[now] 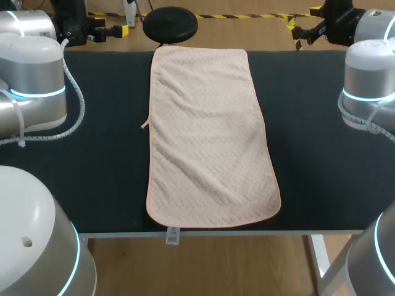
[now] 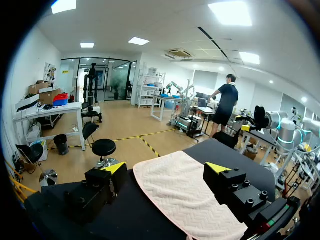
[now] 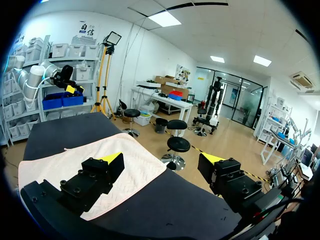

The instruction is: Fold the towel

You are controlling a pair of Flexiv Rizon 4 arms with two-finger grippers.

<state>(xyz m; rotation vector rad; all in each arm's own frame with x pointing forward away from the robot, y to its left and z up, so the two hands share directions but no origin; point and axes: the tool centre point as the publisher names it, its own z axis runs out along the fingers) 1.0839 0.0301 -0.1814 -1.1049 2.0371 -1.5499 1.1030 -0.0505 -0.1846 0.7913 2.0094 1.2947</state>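
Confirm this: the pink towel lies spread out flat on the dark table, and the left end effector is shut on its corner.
Not quite. The towel does lie spread out flat on the dark table, but the left end effector is open and holds nothing. The left wrist view shows it clear of the towel.

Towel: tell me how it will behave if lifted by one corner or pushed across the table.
The towel is probably floppy: it lies flat with soft wrinkles, so a lifted corner would likely drape and drag the rest. Pushed, it would likely bunch rather than slide on the dark table. It looks thin, so probably light.
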